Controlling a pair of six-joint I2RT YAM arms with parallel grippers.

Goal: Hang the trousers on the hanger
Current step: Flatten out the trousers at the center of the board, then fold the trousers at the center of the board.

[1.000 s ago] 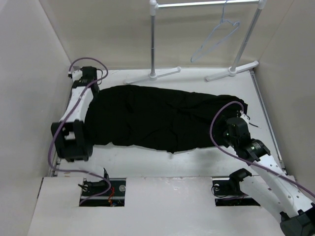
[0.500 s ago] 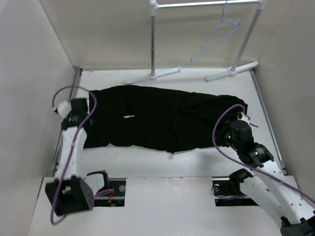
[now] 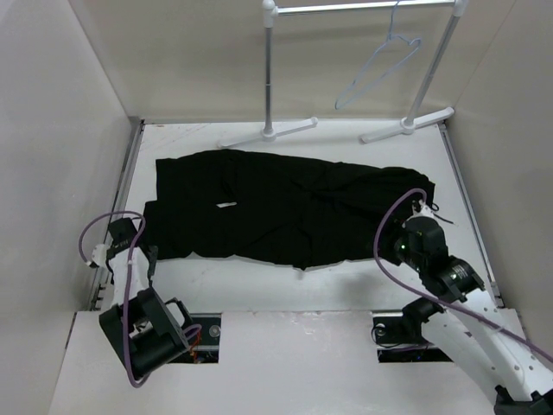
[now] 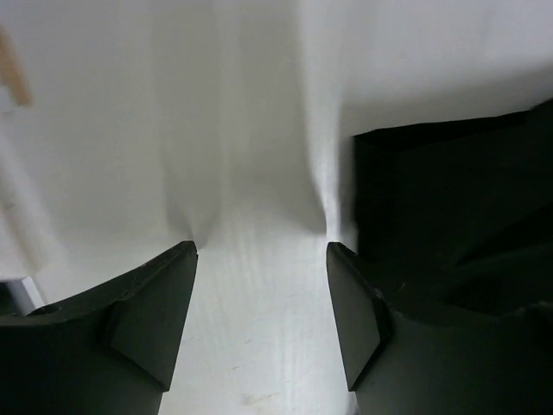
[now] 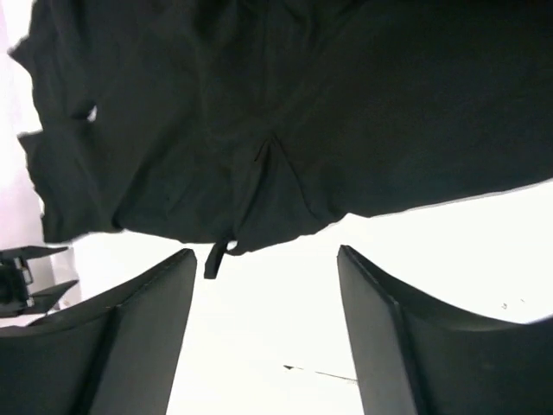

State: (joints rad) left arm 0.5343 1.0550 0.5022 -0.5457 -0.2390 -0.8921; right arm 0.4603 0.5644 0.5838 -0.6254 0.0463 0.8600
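Observation:
The black trousers (image 3: 285,207) lie flat across the middle of the table, with a small white gap (image 3: 226,205) showing between the legs. The pale wire hanger (image 3: 380,67) hangs from the rack bar at the back right. My left gripper (image 3: 123,238) is open and empty at the near left, beside the trousers' near-left corner. In the left wrist view its open gripper (image 4: 261,251) is over bare table, and the trousers (image 4: 458,199) are at the right. My right gripper (image 3: 421,226) is open by the trousers' right end. In the right wrist view the right gripper (image 5: 265,252) is just short of the trousers' edge (image 5: 302,112), and a dangling loop (image 5: 214,258) hangs there.
The white tubular garment rack (image 3: 270,69) stands at the back, its feet (image 3: 406,124) on the table behind the trousers. Walls close in the left, right and back sides. Purple cables loop from both arms.
My left arm has pulled back from the trousers' far-left end to the near-left corner, uncovering that end. My right arm has drawn back slightly.

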